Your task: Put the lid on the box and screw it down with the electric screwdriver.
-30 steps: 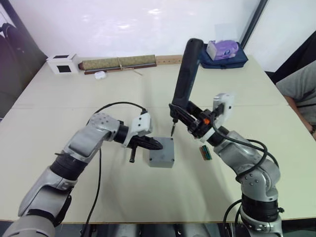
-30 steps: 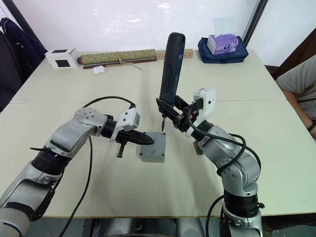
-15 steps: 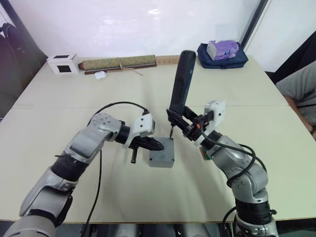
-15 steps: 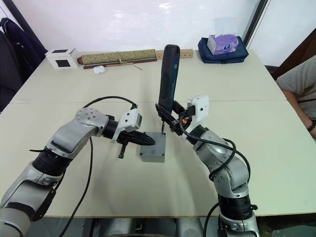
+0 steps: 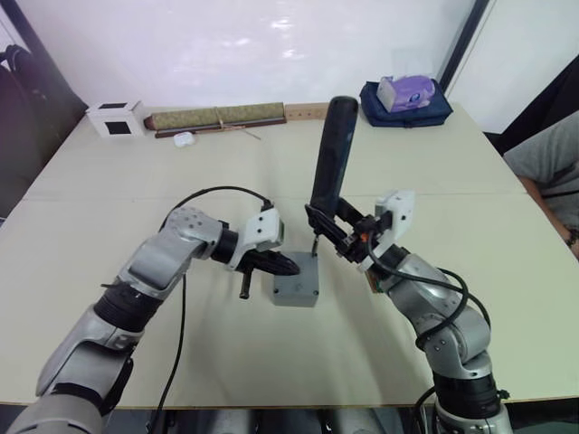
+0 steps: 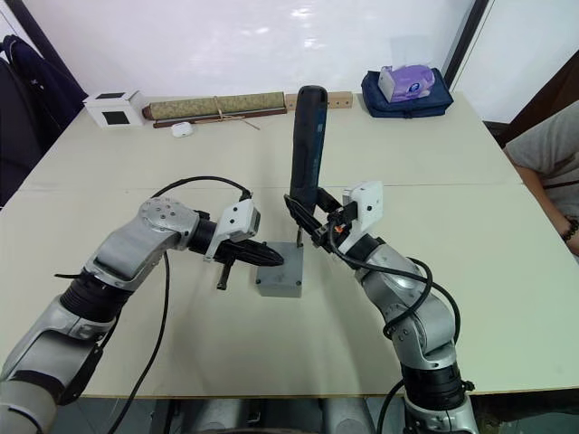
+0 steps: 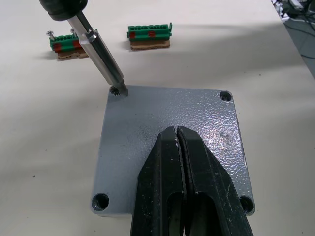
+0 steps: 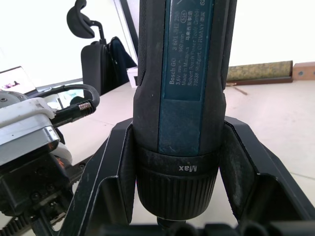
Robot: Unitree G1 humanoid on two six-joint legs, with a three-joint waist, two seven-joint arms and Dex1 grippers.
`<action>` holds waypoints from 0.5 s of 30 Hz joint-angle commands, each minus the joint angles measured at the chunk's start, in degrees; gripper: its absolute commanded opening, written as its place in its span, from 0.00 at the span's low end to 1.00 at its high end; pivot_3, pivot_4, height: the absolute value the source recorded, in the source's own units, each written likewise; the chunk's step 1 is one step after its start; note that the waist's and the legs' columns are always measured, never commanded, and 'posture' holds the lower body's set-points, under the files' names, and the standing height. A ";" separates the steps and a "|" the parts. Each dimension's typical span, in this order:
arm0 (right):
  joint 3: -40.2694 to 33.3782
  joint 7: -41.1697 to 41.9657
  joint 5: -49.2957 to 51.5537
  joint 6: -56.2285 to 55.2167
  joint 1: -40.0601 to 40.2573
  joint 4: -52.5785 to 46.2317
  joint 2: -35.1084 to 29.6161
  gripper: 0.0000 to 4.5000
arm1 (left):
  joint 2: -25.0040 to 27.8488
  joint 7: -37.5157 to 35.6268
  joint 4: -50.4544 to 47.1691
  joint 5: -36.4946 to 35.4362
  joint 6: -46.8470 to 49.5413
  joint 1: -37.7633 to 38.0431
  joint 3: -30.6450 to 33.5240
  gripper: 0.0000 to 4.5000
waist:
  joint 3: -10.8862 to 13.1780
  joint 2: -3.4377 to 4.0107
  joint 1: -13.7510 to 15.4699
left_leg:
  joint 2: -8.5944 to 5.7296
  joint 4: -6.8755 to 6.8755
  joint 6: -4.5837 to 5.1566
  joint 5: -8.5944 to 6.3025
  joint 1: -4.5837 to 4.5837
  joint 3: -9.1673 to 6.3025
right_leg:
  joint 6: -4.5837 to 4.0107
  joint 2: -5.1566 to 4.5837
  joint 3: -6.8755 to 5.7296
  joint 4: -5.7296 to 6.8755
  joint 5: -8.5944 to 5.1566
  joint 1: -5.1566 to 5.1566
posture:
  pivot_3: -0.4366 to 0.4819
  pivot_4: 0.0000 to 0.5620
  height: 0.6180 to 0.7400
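Lid: the lid (image 7: 170,147) is already on the box (image 5: 297,295), near the middle of the table (image 5: 109,226). I can only see the box's grey side under it.
Left gripper: the left gripper (image 7: 179,147) has its two black fingers pressed tight together with nothing between them. They rest flat on the lid and push it down.
Right gripper: the right gripper (image 5: 336,237) is closed around the electric screwdriver (image 5: 327,163), which stands almost straight up.
Bit: the metal tip (image 7: 101,51) sits just beside the lid's corner hole at about 10 o'clock from the left gripper in the left wrist view.
Other holes: the three other corner holes look dark. I cannot tell if screws are in them.
What could go wrong: the tip could slip away from the hole if the tool leans too much. The lid could twist on the box if the left fingers stop pushing.
Green strips: two small green strips (image 7: 149,35) lie on the table just past the box. A sliding tool might bump them.
Change: a second ago the tip was up in the air beside the box. Now it has come down just beside the corner hole, and the tool stands straighter.
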 commanded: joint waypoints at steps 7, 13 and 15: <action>-1.29 -1.02 2.02 -0.31 0.25 -0.95 2.01 0.40 | 0.17 -0.20 0.10 1.11 0.00 0.58 -0.66 0.00 | 0.00 0.00 0.00 | 0.01 -0.01 0.01 0.00 0.20 -0.01 | -0.01 0.00 -0.01 -0.05 -0.01 0.22 | 0.48 0.27 1.00; 2.23 1.13 -2.67 -2.32 2.37 -0.49 -0.59 0.40 | 0.49 -0.43 0.19 1.27 -0.01 0.81 -0.75 0.00 | 0.00 0.00 -0.01 | 0.01 -0.02 0.01 -0.01 0.22 -0.02 | -0.01 0.01 -0.01 -0.06 -0.01 0.25 | 0.48 0.27 1.00; 3.16 1.30 -3.96 -2.50 3.99 0.01 -1.37 0.40 | 0.66 -0.42 0.60 1.76 -0.47 1.19 -1.06 0.00 | -0.01 -0.01 0.01 | 0.01 -0.02 0.01 -0.01 0.24 -0.02 | -0.01 0.01 -0.01 -0.08 -0.01 0.29 | 0.48 0.27 1.00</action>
